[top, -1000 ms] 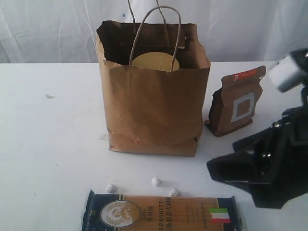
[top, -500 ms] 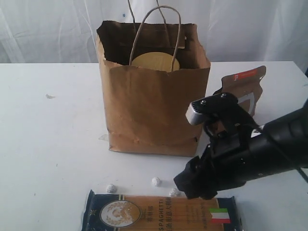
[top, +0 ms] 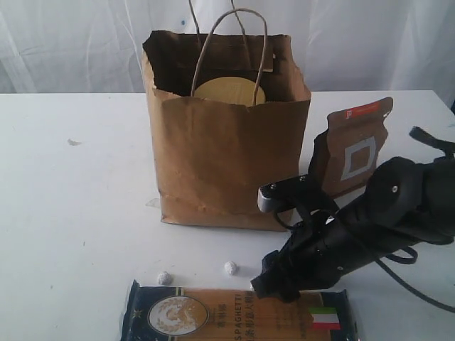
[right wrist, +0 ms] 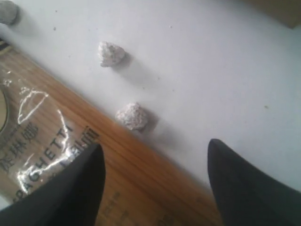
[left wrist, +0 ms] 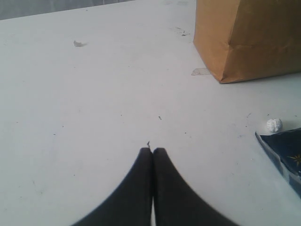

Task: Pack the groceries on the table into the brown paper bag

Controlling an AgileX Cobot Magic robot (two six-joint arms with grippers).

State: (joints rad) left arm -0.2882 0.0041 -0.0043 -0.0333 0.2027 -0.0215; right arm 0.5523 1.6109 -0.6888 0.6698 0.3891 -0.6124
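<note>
A white table [top: 78, 206], seen from the front. The left gripper [left wrist: 153, 151], seen only through its wrist camera, hangs over bare tabletop with its black fingers pressed together, holding nothing. At centre, toward 12 o'clock, the brown paper bag [top: 224, 163] stands upright and open, with a tan-lidded jar [top: 229, 91] showing inside. At the bag's 6 o'clock lie tiny foil balls [top: 230, 268]. Past them, at the view's 6 o'clock edge, the blue spaghetti packet [top: 234, 312] lies flat. At the bag's 5 o'clock the right gripper [right wrist: 155, 146] hovers low over the packet's bag-side edge, jaws spread wide and empty. One foil ball [right wrist: 132, 116] sits just ahead of the gap. At the bag's 3 o'clock the brown pouch [top: 352, 153] stands upright, just beside the bag.
</note>
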